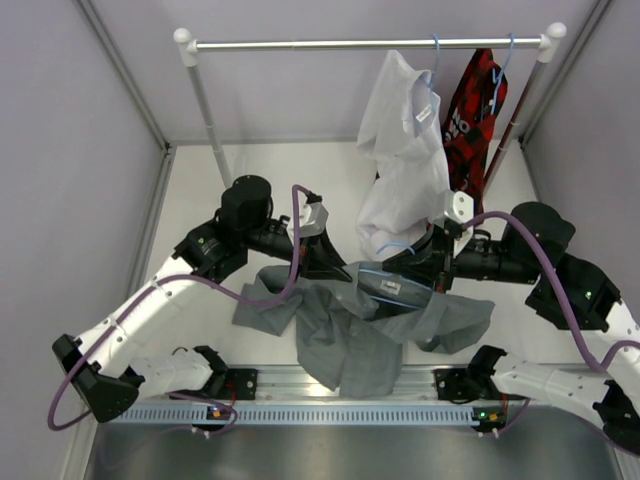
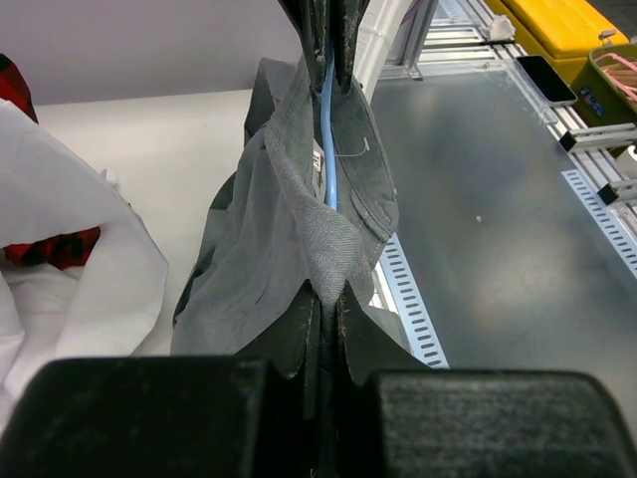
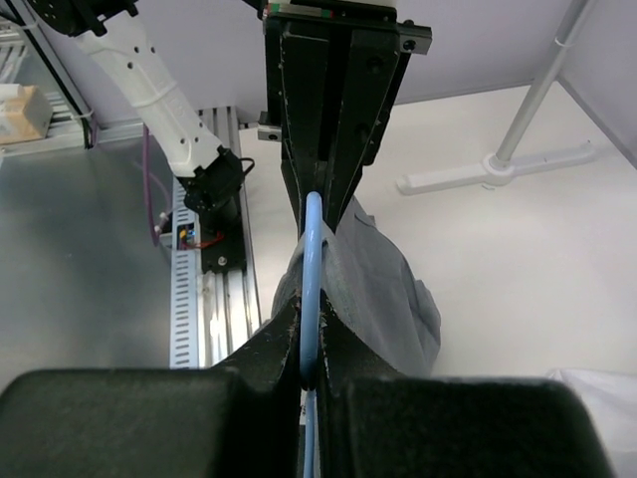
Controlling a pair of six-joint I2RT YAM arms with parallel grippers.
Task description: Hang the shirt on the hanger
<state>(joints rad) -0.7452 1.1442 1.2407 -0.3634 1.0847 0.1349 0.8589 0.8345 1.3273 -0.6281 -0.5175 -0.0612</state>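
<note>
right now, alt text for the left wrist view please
The left claw is shut on a fold of the grey shirt, which stretches up to the right claw clamping the blue hanger. A white shirt shows at left.

1. We see soft, even overhead light in the top view; the white tabletop [image 1: 270,170] is bright without glare.
2. We find only faint shadows beneath the crumpled grey button-up shirt [image 1: 345,345].
3. In the wrist views, the black left gripper [image 2: 325,294] and black right gripper [image 3: 314,314] blur close to the lens.
4. The thin light-blue wire hanger [image 3: 314,259] looks sharp.
</note>
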